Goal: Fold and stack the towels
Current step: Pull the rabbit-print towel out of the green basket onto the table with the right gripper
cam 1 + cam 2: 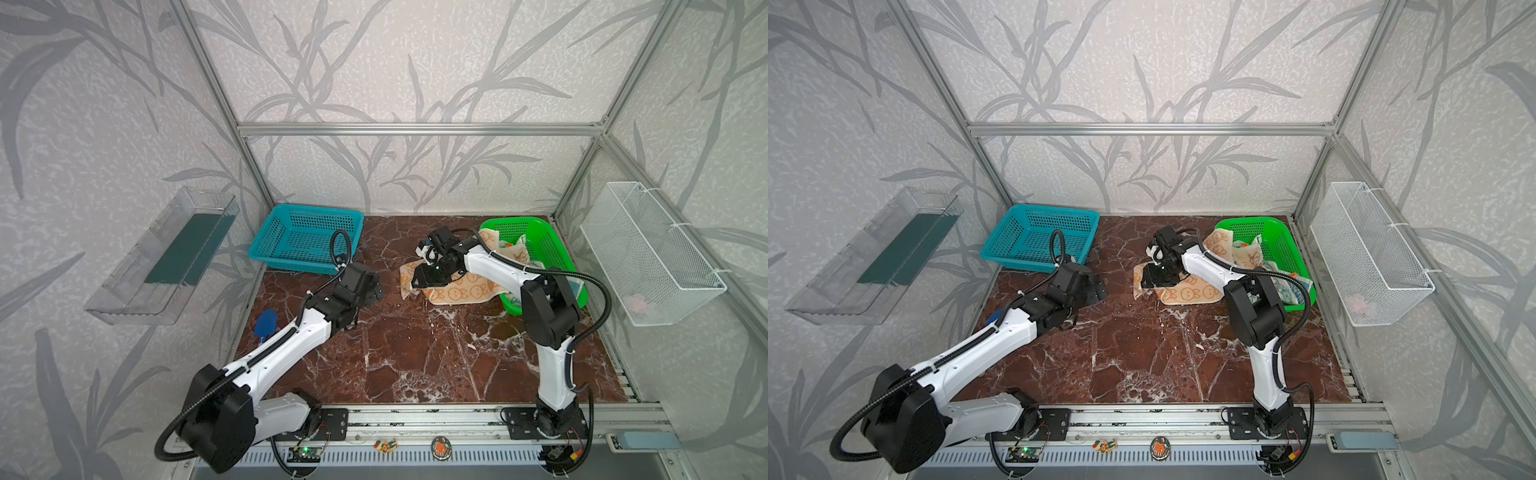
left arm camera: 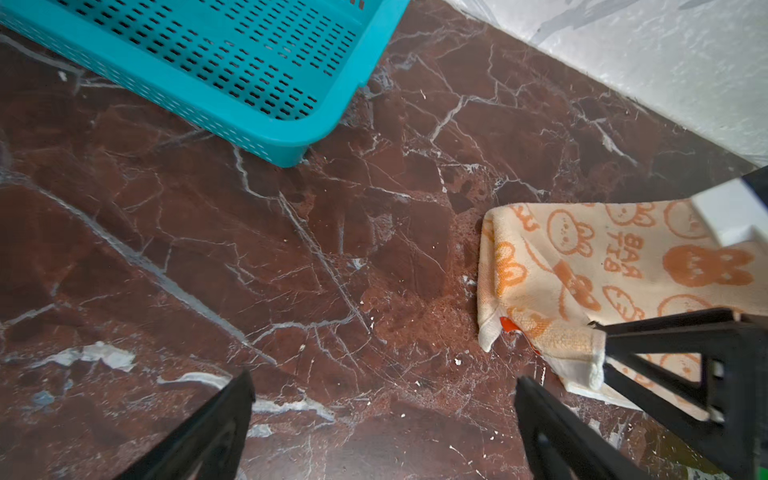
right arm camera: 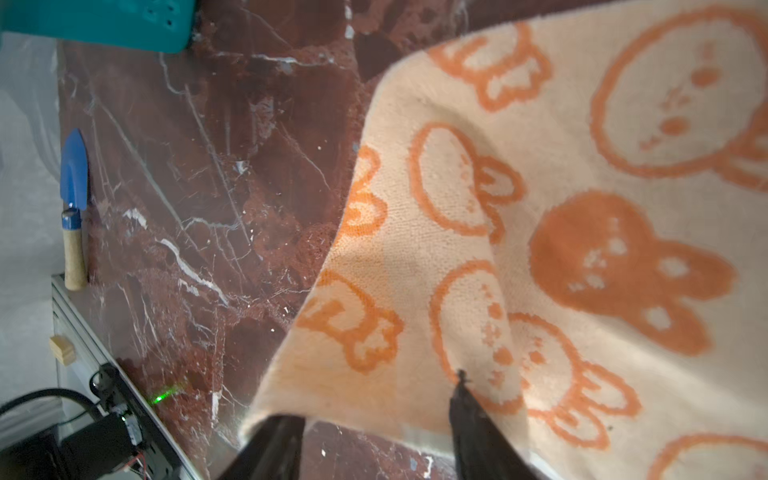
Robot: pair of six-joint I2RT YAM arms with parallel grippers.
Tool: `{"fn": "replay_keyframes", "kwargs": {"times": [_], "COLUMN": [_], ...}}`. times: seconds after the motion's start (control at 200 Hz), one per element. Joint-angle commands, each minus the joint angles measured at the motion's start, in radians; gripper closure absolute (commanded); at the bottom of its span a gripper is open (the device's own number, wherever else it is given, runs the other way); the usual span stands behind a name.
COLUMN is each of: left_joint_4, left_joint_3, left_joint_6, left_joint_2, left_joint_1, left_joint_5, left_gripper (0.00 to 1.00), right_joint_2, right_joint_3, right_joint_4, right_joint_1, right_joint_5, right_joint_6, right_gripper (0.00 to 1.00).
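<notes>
A cream towel with orange bunnies (image 1: 457,291) (image 1: 1192,293) trails from the green basket (image 1: 552,241) (image 1: 1287,237) onto the marble table, rumpled. My right gripper (image 1: 419,282) (image 1: 1148,282) hovers at its left end. In the right wrist view this gripper (image 3: 374,399) has its jaws apart, with the towel's edge (image 3: 582,208) lying loose across them. A second cloth with blue print (image 1: 1289,291) sits bunched inside the green basket, partly hidden by my right arm. My left gripper (image 1: 376,291) (image 2: 384,378) is wide open over bare marble, just left of the towel (image 2: 602,266).
A teal basket (image 1: 307,237) (image 1: 1038,237) (image 2: 208,62) stands at the back left with nothing in it. A blue trowel (image 1: 266,326) (image 3: 75,174) lies by the left table edge. A wire basket (image 1: 648,257) and a clear tray (image 1: 162,257) hang on the side walls.
</notes>
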Motion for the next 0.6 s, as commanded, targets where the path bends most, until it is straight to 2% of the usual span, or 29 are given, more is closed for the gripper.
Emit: {"fn": "replay_keyframes", "kwargs": {"times": [0.0, 0.14, 0.42, 0.595], "left_joint_4": [0.073, 0.125, 0.130, 0.067], "left_joint_3": [0.047, 0.083, 0.184, 0.214], "left_joint_6": [-0.042, -0.055, -0.054, -0.018], "left_joint_2": [0.027, 0.080, 0.195, 0.216], "left_joint_1": [0.002, -0.004, -0.024, -0.023], "left_joint_5": [0.051, 0.101, 0.212, 0.221], "left_gripper": [0.01, 0.01, 0.01, 0.01], "right_joint_2": [-0.100, -0.133, -0.090, -0.040], "right_joint_3": [-0.018, -0.099, -0.220, -0.233], "right_joint_4": [-0.010, -0.027, 0.062, 0.096], "right_joint_1": [-0.064, -0.137, -0.157, -0.108], "right_joint_5": [-0.010, 0.046, 0.049, 0.070], "right_joint_6": [-0.024, -0.042, 0.001, 0.036], "right_gripper": [0.24, 0.00, 0.01, 0.01]}}
